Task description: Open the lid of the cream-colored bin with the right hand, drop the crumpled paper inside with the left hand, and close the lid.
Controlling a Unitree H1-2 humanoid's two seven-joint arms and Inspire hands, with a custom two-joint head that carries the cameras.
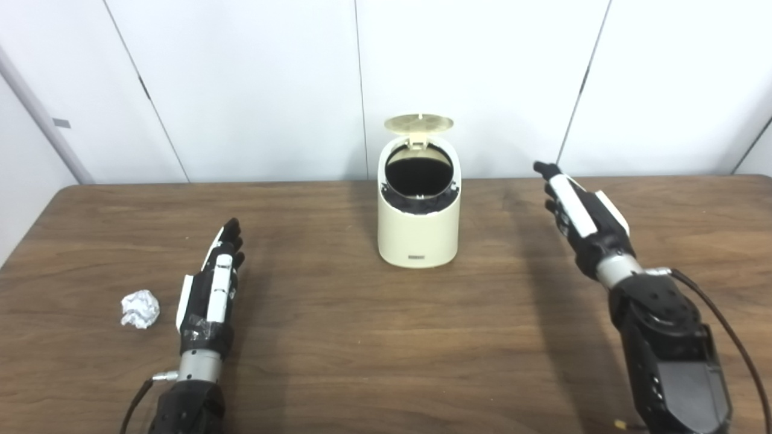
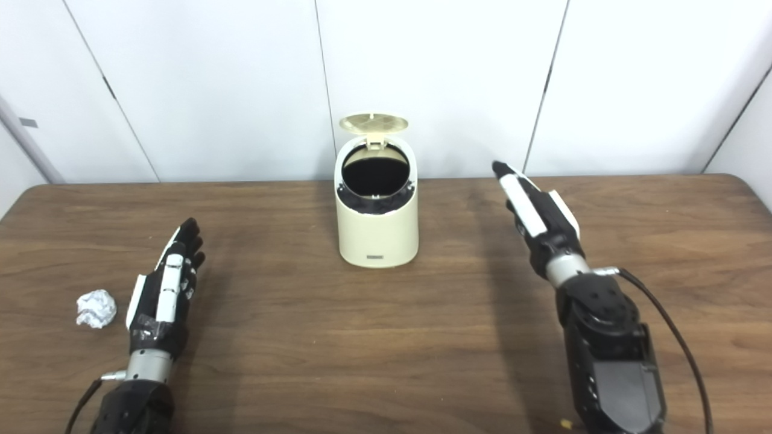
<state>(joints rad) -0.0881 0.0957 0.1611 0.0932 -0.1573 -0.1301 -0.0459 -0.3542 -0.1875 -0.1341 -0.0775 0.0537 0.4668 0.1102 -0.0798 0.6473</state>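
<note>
The cream-colored bin (image 1: 417, 235) stands upright at the middle back of the table. Its round lid (image 1: 418, 123) is flipped up and the dark opening shows. The crumpled white paper (image 1: 140, 309) lies on the table at the front left. My left hand (image 1: 216, 283) is held above the table just right of the paper, fingers straight and apart, holding nothing. My right hand (image 1: 576, 208) is raised to the right of the bin, fingers extended, empty and apart from the bin.
The brown wooden table (image 1: 362, 337) spans the view, with white wall panels behind it. A black cable (image 1: 724, 325) trails from my right forearm.
</note>
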